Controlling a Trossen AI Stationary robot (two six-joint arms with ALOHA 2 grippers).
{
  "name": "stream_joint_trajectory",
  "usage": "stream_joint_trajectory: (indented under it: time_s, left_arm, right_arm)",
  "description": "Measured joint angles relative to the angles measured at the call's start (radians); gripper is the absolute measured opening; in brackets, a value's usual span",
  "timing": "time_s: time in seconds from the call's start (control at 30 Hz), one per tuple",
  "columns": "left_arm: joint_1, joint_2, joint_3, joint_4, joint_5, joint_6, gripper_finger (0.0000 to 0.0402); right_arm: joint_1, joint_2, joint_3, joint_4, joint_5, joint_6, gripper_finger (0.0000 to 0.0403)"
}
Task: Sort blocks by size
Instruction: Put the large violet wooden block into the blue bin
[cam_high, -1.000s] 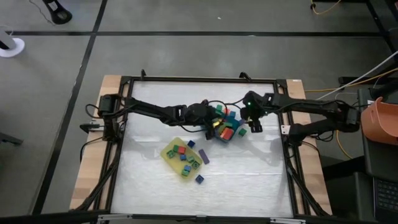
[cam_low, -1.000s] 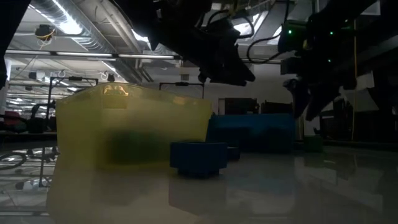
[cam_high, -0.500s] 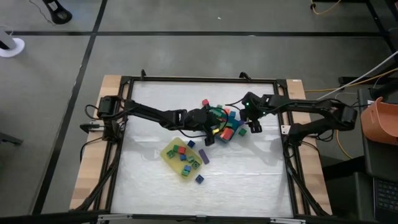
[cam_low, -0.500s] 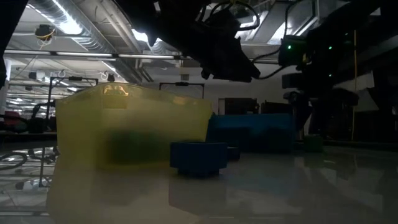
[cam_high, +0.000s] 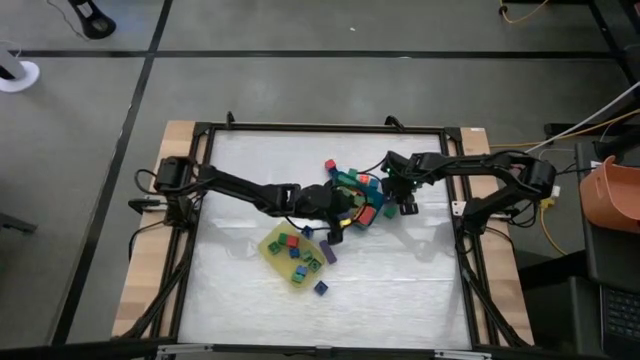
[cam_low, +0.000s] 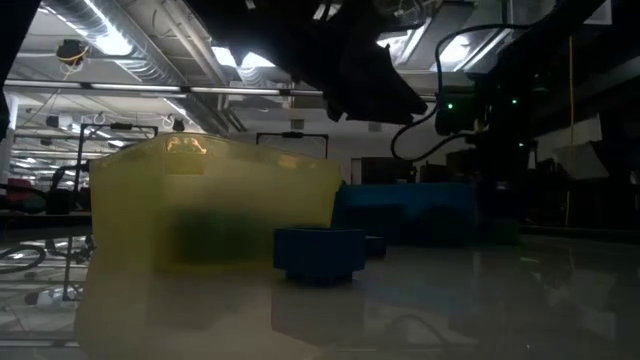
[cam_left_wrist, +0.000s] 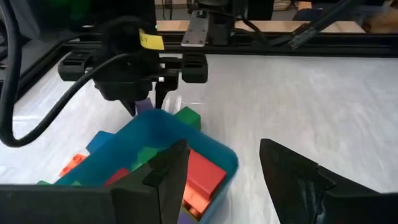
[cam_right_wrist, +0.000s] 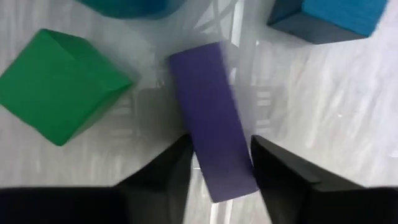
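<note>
The table is a pale glossy sheet inside a black frame, on a wooden base over a grey floor with dark lines. The low view shows a dim workshop with ceiling lights and ducts behind. Near the middle of the table sits the yellow tray holding a few small blocks; a purple bar lies just right of it, and a blue cube lies nearer on bare table. Farther and right of centre is the blue tray, piled with red, green, orange and blue pieces, with a red cube loose at its far left. The left gripper hangs over the gap between the two trays; its jaws are open and empty, the blue tray's rim below them in its wrist view. The right gripper is low at the blue tray's right side, its jaws spread around a purple block on the table, with a green cube just beside it and a blue block close by. An orange bucket stands off the table at the right.
</note>
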Motion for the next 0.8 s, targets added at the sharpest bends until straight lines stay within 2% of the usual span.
stream_joint_trajectory:
  time_s: [0.17, 0.3, 0.47, 0.6, 0.73, 0.8]
  left_arm:
    - [-0.008, -0.033, 0.000, -0.054, 0.000, 0.000, 0.0186]
    - [-0.008, -0.092, 0.000, -0.147, -0.001, 0.000, 0.0186]
    - [-0.009, -0.160, 0.000, -0.269, -0.001, -0.006, 0.0186]
    - [-0.009, -0.196, 0.000, -0.340, -0.011, -0.048, 0.0186]
    - [0.015, -0.205, 0.000, -0.368, -0.036, -0.156, 0.0186]
    - [0.037, -0.206, 0.000, -0.367, -0.047, -0.189, 0.0186]
  right_arm:
    - [0.002, 0.005, 0.039, -0.059, 0.024, 0.031, 0.0094]
    - [0.001, 0.005, 0.125, -0.175, 0.053, 0.040, 0.0094]
    - [0.002, 0.005, 0.263, -0.370, 0.164, 0.041, 0.0094]
    - [0.004, 0.004, 0.389, -0.491, 0.235, 0.072, 0.0110]
    - [0.040, 0.003, 0.504, -0.534, 0.231, 0.116, 0.0109]
    - [0.070, 0.003, 0.545, -0.512, 0.189, 0.125, 0.0103]
